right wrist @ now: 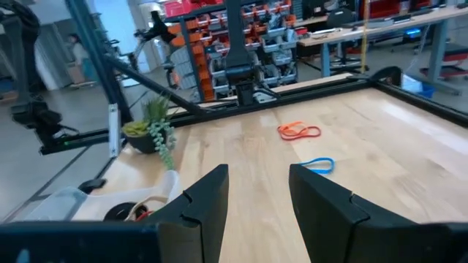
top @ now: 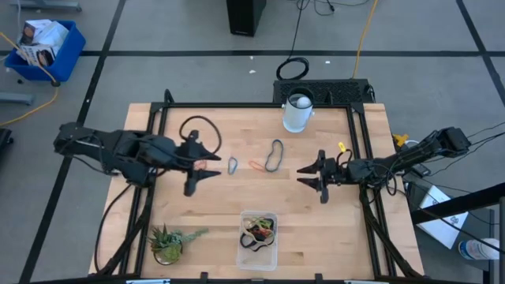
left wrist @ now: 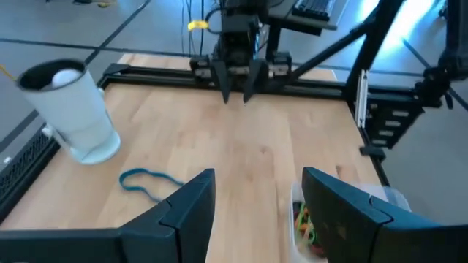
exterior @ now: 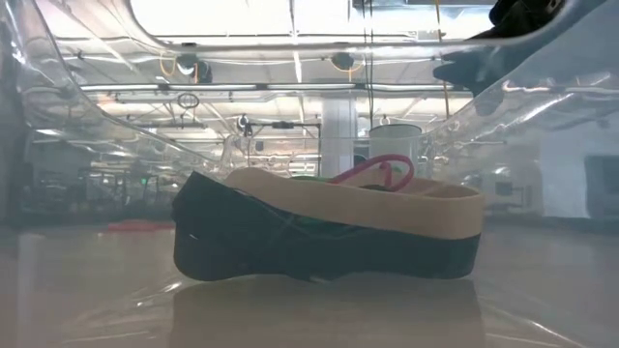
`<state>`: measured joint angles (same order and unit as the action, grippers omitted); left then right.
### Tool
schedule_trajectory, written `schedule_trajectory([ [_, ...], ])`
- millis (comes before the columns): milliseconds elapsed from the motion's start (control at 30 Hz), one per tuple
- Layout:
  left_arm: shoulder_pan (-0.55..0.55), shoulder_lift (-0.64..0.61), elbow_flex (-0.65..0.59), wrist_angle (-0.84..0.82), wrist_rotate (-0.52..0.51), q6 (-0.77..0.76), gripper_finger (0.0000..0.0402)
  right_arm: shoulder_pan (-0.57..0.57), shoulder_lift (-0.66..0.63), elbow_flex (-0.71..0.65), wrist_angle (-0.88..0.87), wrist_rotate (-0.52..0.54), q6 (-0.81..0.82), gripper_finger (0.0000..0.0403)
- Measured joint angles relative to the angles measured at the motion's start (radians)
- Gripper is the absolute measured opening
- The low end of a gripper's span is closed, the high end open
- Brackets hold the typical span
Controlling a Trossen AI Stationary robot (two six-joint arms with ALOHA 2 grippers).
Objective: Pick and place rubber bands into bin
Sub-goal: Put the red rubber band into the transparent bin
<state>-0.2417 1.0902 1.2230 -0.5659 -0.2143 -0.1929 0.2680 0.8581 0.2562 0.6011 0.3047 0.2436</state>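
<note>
From above we see the bin (top: 258,240) near the table's front edge, its long axis running front to back, with a tangle of rubber bands (top: 259,229) inside, dark, orange and green among them. Loose on the wood (top: 331,229) lie a dark band (top: 274,155) stretched into a long loop running roughly front to back, an orange band (top: 258,166) just beside its lower end, a small grey-blue band (top: 233,165) to their left, and another orange band (top: 207,162) near the left gripper (top: 207,163), whose fingers stand wide apart and point toward the table's middle. The right gripper (top: 304,175) faces it from the other side, also spread, holding nothing. A white cup (top: 297,112) stands at the back edge and a small plant (top: 168,241) sits at the front left. From table height we look through the bin's clear wall (exterior: 87,106) at a broad tan band on top of a dark one (exterior: 329,237), both lying on their sides with their long axes across the picture, a red band (exterior: 379,170) resting above them. In the left wrist view our spread fingers (left wrist: 186,208) frame bare wood, the blue band (left wrist: 150,181) lying beside the cup (left wrist: 73,109), the bin's corner (left wrist: 387,196) just beside one finger. In the right wrist view the fingers (right wrist: 205,197) stand parted, with the orange band (right wrist: 298,131) and the blue band (right wrist: 316,165) lying flat ahead, and the plant (right wrist: 150,128) and the bin (right wrist: 73,201) to one side.
</note>
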Motion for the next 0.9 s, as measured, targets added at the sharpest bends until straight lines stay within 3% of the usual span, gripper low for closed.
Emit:
schedule_trajectory([
  [233,-0.006,-0.081,-0.135,0.017,0.049,-0.037,0.0212,0.0,0.0,0.0,0.0,0.01,0.0,0.0139],
  [400,0.006,-0.064,-0.143,-0.019,-0.026,-0.044,0.0212,0.0,0.0,0.0,0.0,0.011,-0.001,0.0139],
  [500,0.026,-0.055,-0.143,-0.115,-0.125,-0.099,0.0212,0.0,0.0,0.0,0.0,0.011,-0.001,0.0139],
  [733,0.146,0.002,-0.144,-0.534,-0.202,-0.518,0.0211,0.0,0.0,0.0,0.0,0.012,-0.001,0.0139],
  [900,0.223,0.113,-0.144,-0.676,-0.207,-0.582,0.0211,0.0,0.0,0.0,0.0,0.013,-0.002,0.0139],
])
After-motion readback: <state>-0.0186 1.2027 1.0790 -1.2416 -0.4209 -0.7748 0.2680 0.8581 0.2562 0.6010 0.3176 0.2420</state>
